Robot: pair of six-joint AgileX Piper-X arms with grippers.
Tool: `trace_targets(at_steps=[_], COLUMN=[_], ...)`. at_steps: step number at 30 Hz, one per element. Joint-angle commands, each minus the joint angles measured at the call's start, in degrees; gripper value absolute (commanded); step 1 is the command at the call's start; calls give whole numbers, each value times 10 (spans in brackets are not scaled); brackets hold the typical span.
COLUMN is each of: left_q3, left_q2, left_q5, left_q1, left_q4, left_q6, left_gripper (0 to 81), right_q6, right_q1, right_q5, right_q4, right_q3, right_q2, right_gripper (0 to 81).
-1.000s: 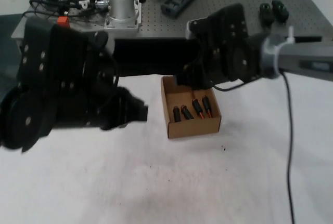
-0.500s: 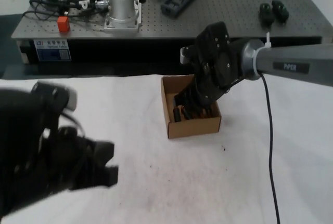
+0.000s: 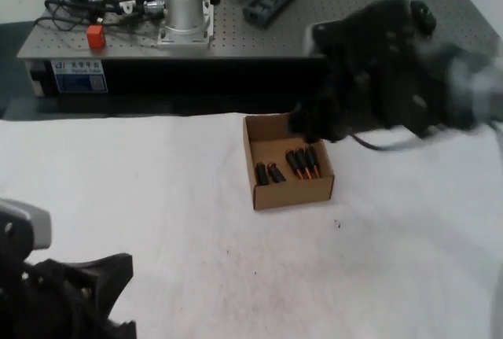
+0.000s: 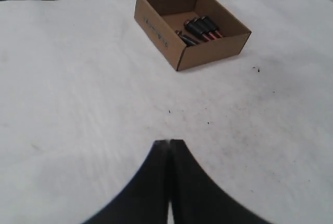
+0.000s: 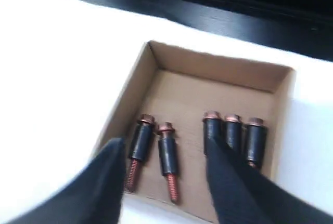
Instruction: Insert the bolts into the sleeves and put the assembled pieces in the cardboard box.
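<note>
Risen off the box (image 3: 291, 192), the right gripper (image 5: 164, 146) hangs above it, fingers spread and empty. Five sleeved bolts (image 5: 232, 133) lie inside, up from four. Pulled back, the left gripper (image 4: 169, 145) has its fingers pressed together.

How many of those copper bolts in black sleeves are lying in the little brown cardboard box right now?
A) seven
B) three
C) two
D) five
D: the right wrist view shows five copper bolts in black sleeves on the floor of the open brown cardboard box, a pair on one side and a row of three on the other.
</note>
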Motion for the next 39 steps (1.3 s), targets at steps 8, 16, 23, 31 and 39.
trace_targets(at_steps=[8, 16, 23, 31, 39], left_q3=[34, 35, 38, 67, 101], left_q2=[-90, -90, -90, -90, -90], left_q5=[-9, -9, -2, 5, 7], left_q1=[1, 1, 1, 1, 1], left_q4=[7, 14, 58, -18, -62], left_q6=[-5, -5, 1, 16, 5], left_gripper=[7, 7, 7, 7, 7], right_q6=[56, 57, 95, 95, 95], right_q1=[-1, -1, -1, -1, -1], right_q5=[40, 56, 56, 56, 56], right_q4=[-215, -215, -174, -164, -164], right_q3=[446, 624, 664, 664, 664], right_q2=[-449, -697, -805, -810, -810], right_gripper=[364, 364, 364, 364, 364])
